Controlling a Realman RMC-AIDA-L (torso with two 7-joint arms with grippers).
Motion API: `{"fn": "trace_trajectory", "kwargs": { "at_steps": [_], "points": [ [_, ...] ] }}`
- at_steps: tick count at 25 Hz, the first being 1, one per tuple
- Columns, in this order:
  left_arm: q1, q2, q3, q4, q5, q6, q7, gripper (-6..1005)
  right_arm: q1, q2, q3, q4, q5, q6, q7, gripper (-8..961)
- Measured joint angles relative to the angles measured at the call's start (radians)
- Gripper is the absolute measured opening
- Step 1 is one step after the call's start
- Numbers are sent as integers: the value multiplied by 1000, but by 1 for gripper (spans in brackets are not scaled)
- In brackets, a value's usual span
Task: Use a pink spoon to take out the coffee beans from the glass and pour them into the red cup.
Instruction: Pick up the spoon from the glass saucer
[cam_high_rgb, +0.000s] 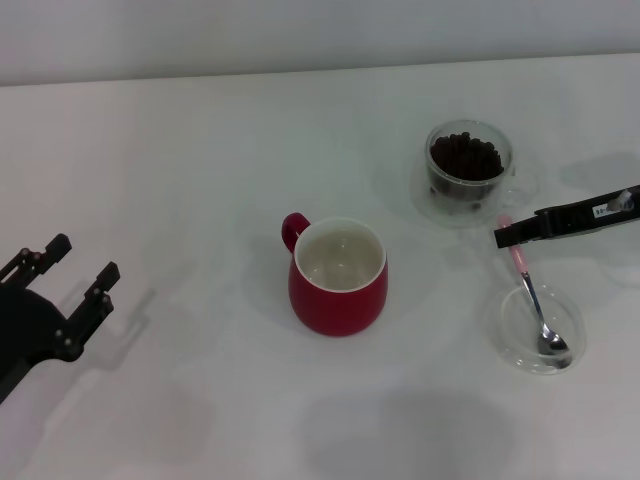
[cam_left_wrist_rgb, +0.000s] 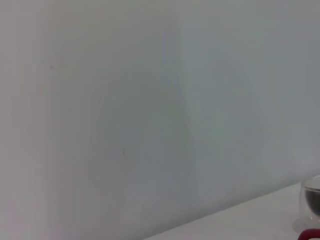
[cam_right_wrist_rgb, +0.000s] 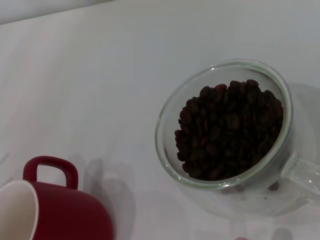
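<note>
Right claw (cam_high_rgb: 503, 236) hovers over the pink spoon (cam_high_rgb: 531, 297), just at the pink handle's upper end; cannot tell whether it is released or clenched, only a dark bar is visible. Spoon lies in a shallow clear dish (cam_high_rgb: 508, 340), bowl down, handle leaning on the rim toward the glass (cam_high_rgb: 500, 148). Glass holds the coffee beans (cam_high_rgb: 465, 157), heaped near the brim. Red cup (cam_high_rgb: 338, 300) stands mid-tabletop, apparently without beans, well apart from the glass. Left claw (cam_high_rgb: 78, 271) parked at the near left, fingers spread, released

Risks: slim handle may slip or pivot when pinched; dish may skid or tip; full glass may spill beans at scooping

White, plain tabletop (cam_high_rgb: 180, 180); pale wall behind
</note>
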Motion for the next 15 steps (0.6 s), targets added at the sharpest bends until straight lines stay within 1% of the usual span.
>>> {"fn": "trace_trajectory", "kwargs": {
  "at_steps": [10,15],
  "points": [
    [3,0,0,-12,0,-6,0,593,-17,4,5,-6,6,0,-5,154],
    [9,0,1,-14,0,-8,0,593,-38,1,17,-10,61,8,-12,154]
  ]
}}
